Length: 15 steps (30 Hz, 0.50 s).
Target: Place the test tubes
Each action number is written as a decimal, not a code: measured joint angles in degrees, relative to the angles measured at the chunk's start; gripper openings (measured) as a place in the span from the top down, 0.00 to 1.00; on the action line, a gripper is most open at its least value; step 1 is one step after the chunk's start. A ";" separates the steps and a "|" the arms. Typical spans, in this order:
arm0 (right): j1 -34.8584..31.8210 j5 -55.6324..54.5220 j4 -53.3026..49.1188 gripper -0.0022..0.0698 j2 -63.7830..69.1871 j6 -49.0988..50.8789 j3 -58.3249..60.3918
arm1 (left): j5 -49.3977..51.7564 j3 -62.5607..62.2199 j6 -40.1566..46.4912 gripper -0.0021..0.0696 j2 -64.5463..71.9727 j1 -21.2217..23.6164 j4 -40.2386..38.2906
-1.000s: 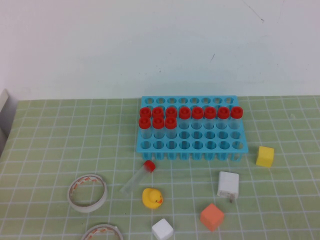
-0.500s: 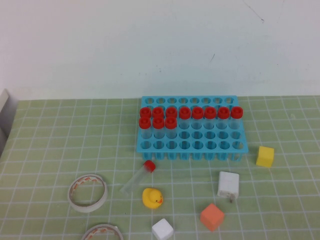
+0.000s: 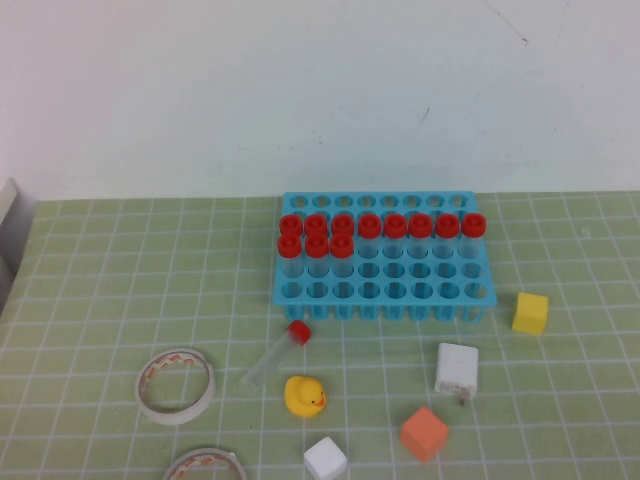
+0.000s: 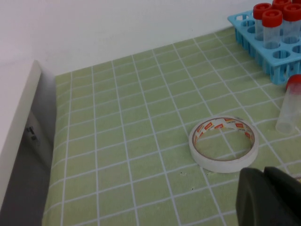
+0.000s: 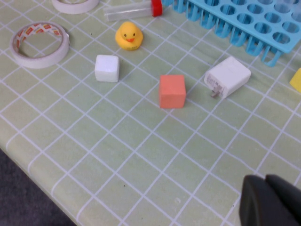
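Left wrist view showed the left gripper (image 4: pixel 264 172) low over the green gridded mat (image 4: pixel 122 141), just on the robot's side of a tape roll (image 4: pixel 221 162). Its dark jaws were pressed together and held nothing.

Seen from the high view, that roll lay at the left of the mat. A second tape roll (image 3: pixel 205 455) sat nearer the robot, cut off by the picture's lower edge. To the right of the rolls, one loose test tube (image 3: pixel 270 357) lay flat on the mat. It was slanted, with its red cap (image 3: pixel 298 332) pointing toward the blue rack (image 3: pixel 380 292) and close to the rack's front left corner. A yellow duck (image 3: pixel 304 396) sat just beside the tube's clear end, on the robot's side, and a white cube (image 3: pixel 325 459) lay a little nearer still.

The rack stood at the back edge of the mat. Eight capped tubes (image 3: pixel 394 225) stood upright across one row toward its back, and three more (image 3: pixel 316 244) filled the left end of the next row forward. The front rows were open holes.

Right of the duck lay an orange cube (image 3: pixel 424 433), then a white charger (image 3: pixel 456 368), and farthest right a yellow cube (image 3: pixel 530 312) near the rack's front right corner.

From the right wrist view, the right gripper (image 5: pixel 265 179) hung over the mat's near edge, well apart from the orange cube. Its jaws were closed on nothing.
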 joint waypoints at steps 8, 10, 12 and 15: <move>0.00 0.00 0.00 0.97 0.00 0.00 0.00 | 0.00 -0.07 -5.82 0.97 0.00 0.00 5.57; 0.00 0.00 0.00 0.97 0.00 0.00 0.00 | 0.00 -0.07 -7.49 0.97 0.00 0.00 6.36; 0.00 0.00 0.00 0.97 0.00 0.00 0.00 | 0.00 -0.07 -8.46 0.97 0.00 0.00 6.81; 0.00 0.00 0.00 0.97 0.00 0.00 0.00 | 0.00 -0.07 -9.00 0.97 0.00 0.00 7.21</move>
